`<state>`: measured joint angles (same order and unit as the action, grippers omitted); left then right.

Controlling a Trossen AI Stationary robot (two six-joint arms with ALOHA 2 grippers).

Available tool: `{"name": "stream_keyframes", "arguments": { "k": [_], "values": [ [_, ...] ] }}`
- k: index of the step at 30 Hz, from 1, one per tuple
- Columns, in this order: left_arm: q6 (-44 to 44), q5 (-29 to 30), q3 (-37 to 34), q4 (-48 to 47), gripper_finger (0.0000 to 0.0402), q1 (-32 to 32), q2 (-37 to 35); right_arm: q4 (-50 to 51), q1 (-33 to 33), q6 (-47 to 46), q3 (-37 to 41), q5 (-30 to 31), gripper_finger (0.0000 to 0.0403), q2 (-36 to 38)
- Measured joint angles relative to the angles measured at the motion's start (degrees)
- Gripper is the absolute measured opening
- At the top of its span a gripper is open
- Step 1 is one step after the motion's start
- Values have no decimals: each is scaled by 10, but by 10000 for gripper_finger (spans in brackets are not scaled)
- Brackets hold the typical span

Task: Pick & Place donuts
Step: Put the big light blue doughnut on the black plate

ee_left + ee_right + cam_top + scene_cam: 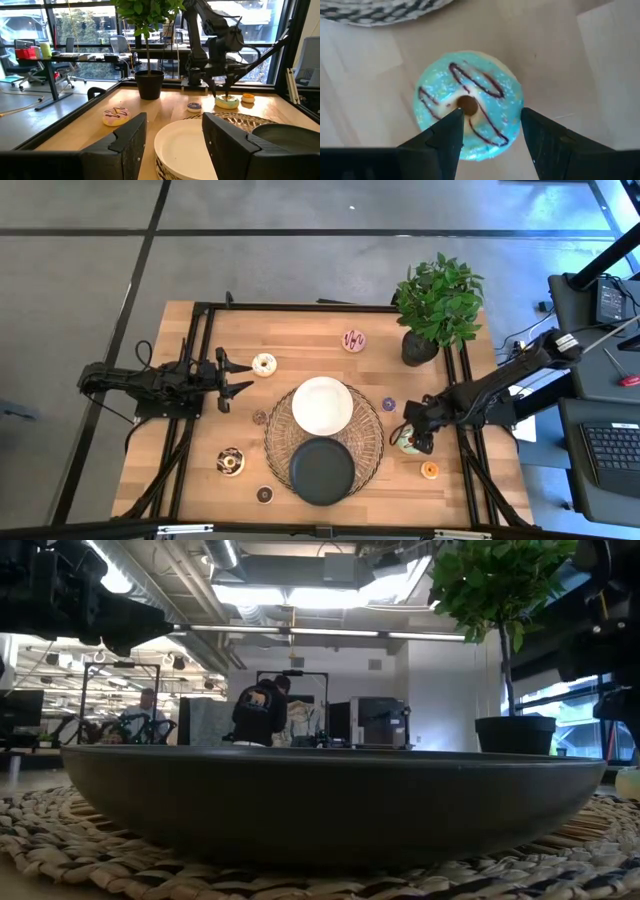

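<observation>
The green-iced donut (468, 105) with brown stripes lies flat on the wooden table near the right edge (408, 443). My right gripper (490, 130) is open and points down over it, one finger at its hole and the other past its outer rim; the left wrist view shows it too (221, 93). My left gripper (236, 380) is open and waits level beside the cream donut (264, 364). The pink-striped donut (354, 340), chocolate donut (231, 462), mini purple (388, 404), mini orange (429, 470) and mini brown ones (264, 494) lie apart on the table. My right gripper comes at the green donut from above, its fingers astride one side of the ring (495, 122). I cannot tell whether the fingertips (454, 125) touch the icing. The donut lies flat on the table.
A white plate (322, 404) and a black plate (322, 470) sit on a round woven mat (372, 442) at the table's middle. A potted plant (437, 305) stands at the far right corner. People stand in the room beyond the table (262, 710).
</observation>
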<state>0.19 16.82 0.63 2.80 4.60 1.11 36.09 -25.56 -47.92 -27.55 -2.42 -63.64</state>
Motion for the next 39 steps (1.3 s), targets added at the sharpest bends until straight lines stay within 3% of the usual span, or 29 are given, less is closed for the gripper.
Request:
{"name": "stream_keyframes", "arguments": {
  "k": [8, 20, 26, 31, 39],
  "values": [
    [0, 0, 0, 0, 189, 0, 0, -14, 0, -4, -1, 8, 184, -67],
    [0, 0, 0, 0, 189, 0, 0, 11, 0, 7, -13, -7, 60, -43],
    [0, 0, 0, 0, 187, 0, 0, 0, 0, 35, -94, -1, 43, -41],
    [0, 0, 0, 0, 189, 0, 0, -41, -2, 122, -184, 54, 42, -67],
    [0, 0, 0, 0, 189, 0, 0, -76, 2, 303, -350, 104, 42, -212]
  ]
}}
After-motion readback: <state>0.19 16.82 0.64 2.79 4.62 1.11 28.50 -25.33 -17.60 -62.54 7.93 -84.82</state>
